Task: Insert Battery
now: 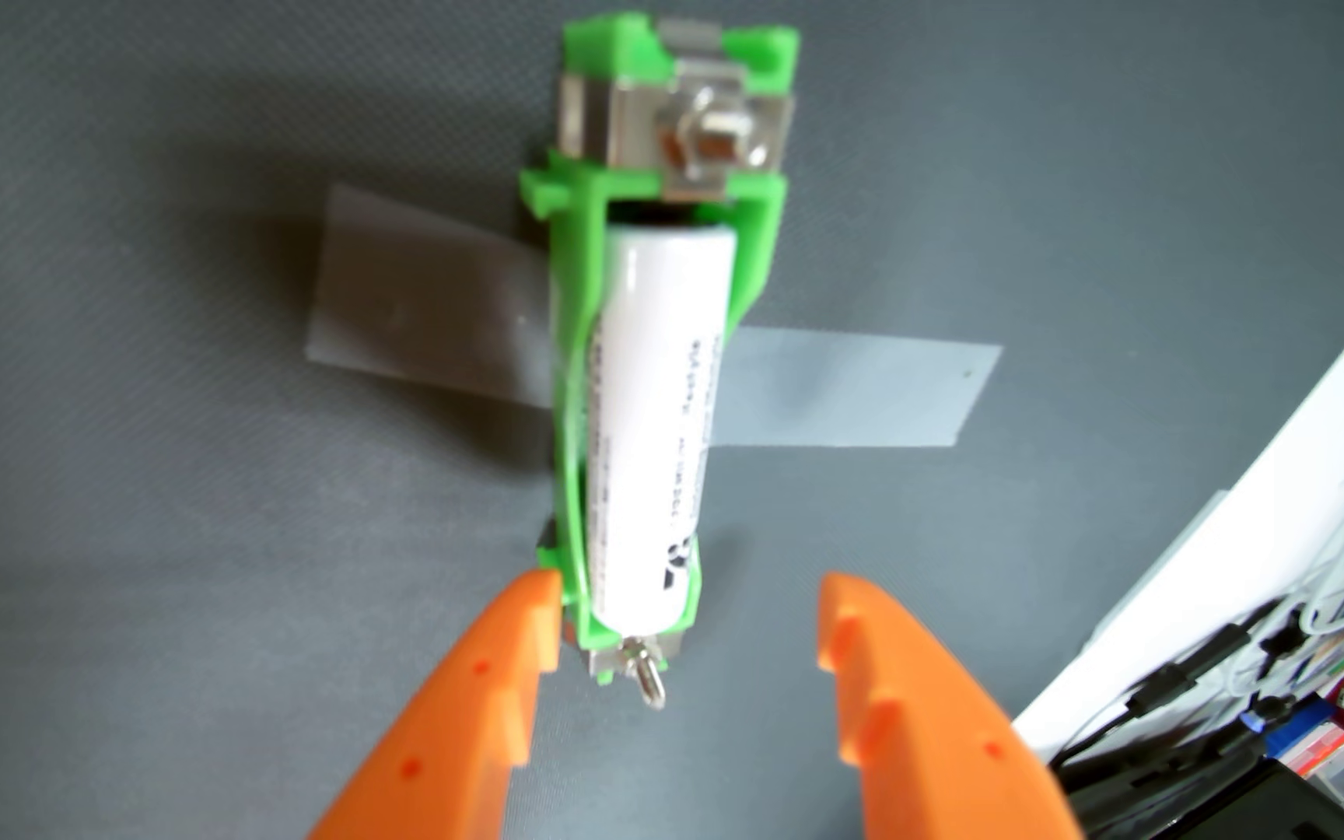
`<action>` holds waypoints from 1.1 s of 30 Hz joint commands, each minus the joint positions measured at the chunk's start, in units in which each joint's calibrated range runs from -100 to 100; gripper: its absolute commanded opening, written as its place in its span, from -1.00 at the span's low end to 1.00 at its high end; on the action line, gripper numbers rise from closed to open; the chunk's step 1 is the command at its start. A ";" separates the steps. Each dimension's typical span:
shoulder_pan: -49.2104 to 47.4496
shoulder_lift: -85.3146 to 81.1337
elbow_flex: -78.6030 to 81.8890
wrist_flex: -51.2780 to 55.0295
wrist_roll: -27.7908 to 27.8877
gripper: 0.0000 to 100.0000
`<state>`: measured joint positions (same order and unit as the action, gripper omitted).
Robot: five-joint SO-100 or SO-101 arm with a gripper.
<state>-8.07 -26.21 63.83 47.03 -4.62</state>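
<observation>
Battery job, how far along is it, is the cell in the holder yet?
Mostly done, it seems: the white battery lies lengthwise inside the green holder, which is taped to the grey mat. Nothing is in hand; the orange gripper is open, its left finger close beside the holder's near end. Whether the cell is fully seated on the metal contacts I cannot tell; a final press may remain.

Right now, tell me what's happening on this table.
In the wrist view, a white battery lies lengthwise in a green holder that is taped to the grey mat. The orange gripper is open and holds nothing; its left finger sits close beside the holder's near end, and the other stands clear. The battery looks largely seated, though whether it is fully pressed in cannot be told.
</observation>
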 commanded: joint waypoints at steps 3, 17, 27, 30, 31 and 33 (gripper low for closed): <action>-1.96 -6.35 -1.38 4.71 0.09 -0.63; -6.57 -10.68 -1.11 7.42 1.28 -0.97; -4.33 -10.10 1.59 -0.54 1.33 -0.97; -4.09 -10.02 1.59 -0.80 1.33 -0.97; -4.09 -9.93 1.59 -0.80 1.33 -0.97; -3.97 -9.85 1.59 -0.88 1.38 -0.97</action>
<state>-12.66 -35.69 65.73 46.86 -3.40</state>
